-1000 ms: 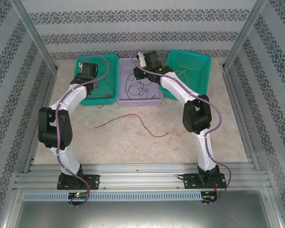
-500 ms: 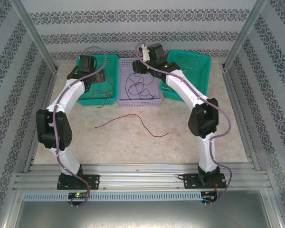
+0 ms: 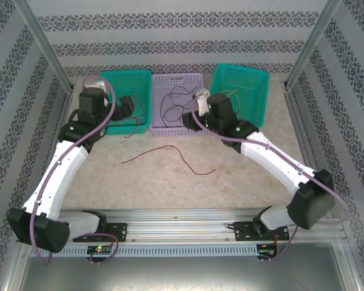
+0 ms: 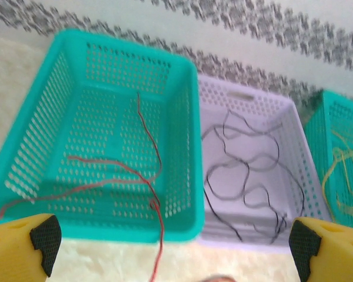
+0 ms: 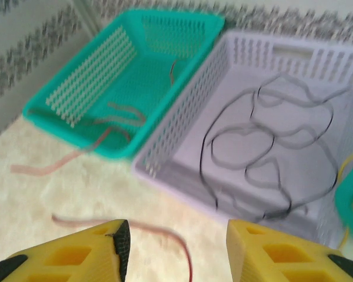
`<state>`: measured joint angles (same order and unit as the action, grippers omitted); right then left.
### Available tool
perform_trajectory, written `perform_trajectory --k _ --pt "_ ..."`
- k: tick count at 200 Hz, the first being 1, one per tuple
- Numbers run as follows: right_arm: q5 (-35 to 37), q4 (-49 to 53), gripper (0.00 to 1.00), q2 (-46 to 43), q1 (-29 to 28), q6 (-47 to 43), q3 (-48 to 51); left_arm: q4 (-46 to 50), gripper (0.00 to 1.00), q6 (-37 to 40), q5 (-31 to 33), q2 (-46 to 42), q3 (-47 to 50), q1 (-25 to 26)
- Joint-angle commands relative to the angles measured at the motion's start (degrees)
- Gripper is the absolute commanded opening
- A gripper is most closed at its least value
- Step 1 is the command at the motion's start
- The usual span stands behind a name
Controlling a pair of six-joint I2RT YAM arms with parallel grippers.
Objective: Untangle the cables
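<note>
Overhead, the left arm covers the near left corner of the left teal basket [image 4: 106, 226], and the thin cables in the far baskets are hard to make out. The right wrist view is blurred. Both wrist views cut off the right teal basket [image 3: 241, 67] at their right edge, and cut off the gripper fingers at the bottom.

The left gripper [image 4: 176, 258] hangs above the bench [image 3: 242, 176], just near of the left basket. Its yellow fingers with black pads are spread wide apart and hold nothing. The right gripper [image 5: 176, 247] hovers near the lilac basket [image 3: 176, 130]. Its yellow fingers stand partly apart and are also empty.

Three perforated plastic baskets sit side by side at the far edge of the pale, speckled bench: teal, lilac, teal. The cables are hair-thin and curly:
- Red cables [image 4: 106, 160] lie in the left basket, and one trails over its near rim onto the bench.
- Black cable [image 5: 203, 154] loops across the floor of the lilac basket. How many strands there are cannot be told.
- A yellow cable [image 4: 325, 179] curls in the right basket.
- One more red cable [image 3: 147, 154] lies in a loose wave on the open bench, near of the baskets and between the two arms, touching neither gripper.
</note>
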<state>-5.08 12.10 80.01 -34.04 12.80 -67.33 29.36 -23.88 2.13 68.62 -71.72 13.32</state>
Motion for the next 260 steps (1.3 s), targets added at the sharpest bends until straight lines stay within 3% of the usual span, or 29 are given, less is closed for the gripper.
perform_trajectory --k 1,45,67,93,139,162,184,198,260 --pt "3.7 -2.7 0.48 -6.3 0.0 1.9 8.9 3.7 1.0 -1.2 4.8 -1.4 4.0 8.0" --pt "14.2 3.7 0.5 -20.1 0.6 2.8 16.4 6.0 1.0 -7.1 8.4 5.2 8.4 21.0" --pt "19.4 4.8 0.55 -27.8 1.3 2.5 20.1 6.8 1.0 -11.1 8.6 10.7 7.5 26.8" --pt "20.8 7.1 0.59 -34.2 2.2 2.1 21.8 8.8 1.0 -14.3 8.9 20.7 2.9 32.3" --pt "20.0 12.2 0.59 -38.1 2.3 2.1 20.7 11.8 0.99 -17.6 5.2 35.7 -7.0 35.3" --pt "20.5 12.4 0.59 -40.6 2.3 1.7 21.2 16.1 0.99 -18.2 6.8 42.0 -13.6 36.7" --pt "19.2 13.1 0.59 -42.1 2.3 1.9 21.0 19.5 0.93 -18.5 7.4 47.8 -19.0 37.6" --pt "18.3 13.6 0.59 -43.0 2.3 2.1 20.8 19.2 0.84 -19.8 5.6 50.2 -19.7 37.9" --pt "15.9 15.1 0.59 -46.9 2.3 1.8 20.3 17.9 0.72 -24.5 5.0 54.4 -19.3 38.1"
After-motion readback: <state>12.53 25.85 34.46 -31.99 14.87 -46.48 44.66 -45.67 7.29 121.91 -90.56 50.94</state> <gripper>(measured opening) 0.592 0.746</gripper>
